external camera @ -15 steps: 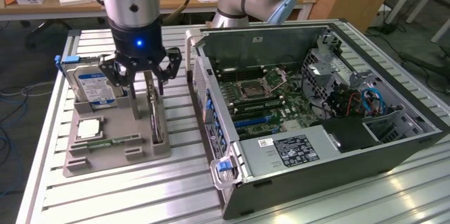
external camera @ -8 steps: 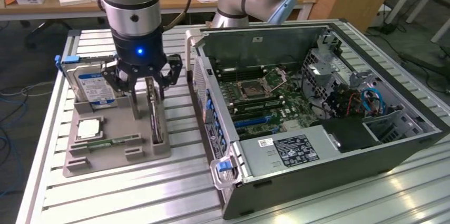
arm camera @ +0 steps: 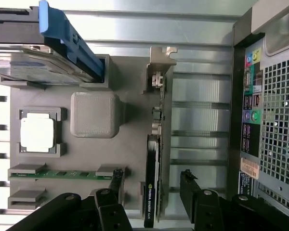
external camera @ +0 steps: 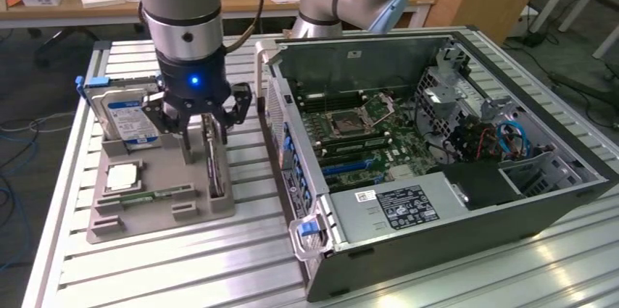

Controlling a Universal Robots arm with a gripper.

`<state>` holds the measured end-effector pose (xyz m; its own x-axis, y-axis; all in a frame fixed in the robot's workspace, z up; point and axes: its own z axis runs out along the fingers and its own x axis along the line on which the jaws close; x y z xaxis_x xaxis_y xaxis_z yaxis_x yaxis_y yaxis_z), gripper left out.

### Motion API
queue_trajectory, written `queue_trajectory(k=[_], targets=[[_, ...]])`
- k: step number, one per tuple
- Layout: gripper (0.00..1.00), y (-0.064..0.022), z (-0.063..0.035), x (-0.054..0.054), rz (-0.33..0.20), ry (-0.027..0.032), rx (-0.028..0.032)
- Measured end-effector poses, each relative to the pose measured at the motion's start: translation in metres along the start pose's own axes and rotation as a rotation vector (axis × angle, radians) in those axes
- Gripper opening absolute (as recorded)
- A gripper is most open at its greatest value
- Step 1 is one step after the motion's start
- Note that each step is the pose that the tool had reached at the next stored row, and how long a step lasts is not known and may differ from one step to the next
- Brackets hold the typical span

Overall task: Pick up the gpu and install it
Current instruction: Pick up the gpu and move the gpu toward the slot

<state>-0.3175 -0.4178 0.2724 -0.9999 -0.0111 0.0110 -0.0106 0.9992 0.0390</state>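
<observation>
Gripper (arm camera: 151,174) jaws spread astride gpu (arm camera: 151,199) | thin flat black card, edge-up

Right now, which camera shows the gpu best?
The wrist view: the gpu stands on edge in the grey holder, its label and bracket visible. The exterior view shows a thin dark edge of it, below the open gripper.

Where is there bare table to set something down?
Bare table slats lie at the exterior view's lower left, beside the tray. Only a narrow strip separates tray and computer case. Crowded around the gpu, which the open gripper straddles.
</observation>
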Motion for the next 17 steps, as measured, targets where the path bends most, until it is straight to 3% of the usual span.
queue_trajectory(k=[7, 12, 17], targets=[[0.59, -0.0022, 0.0095, -0.006, 0.004, -0.0001, -0.0001], [0.59, -0.0025, 0.0150, -0.006, 0.056, -0.0021, -0.0006], [0.59, -0.0030, 0.0220, -0.004, 0.057, -0.0022, -0.0006]])
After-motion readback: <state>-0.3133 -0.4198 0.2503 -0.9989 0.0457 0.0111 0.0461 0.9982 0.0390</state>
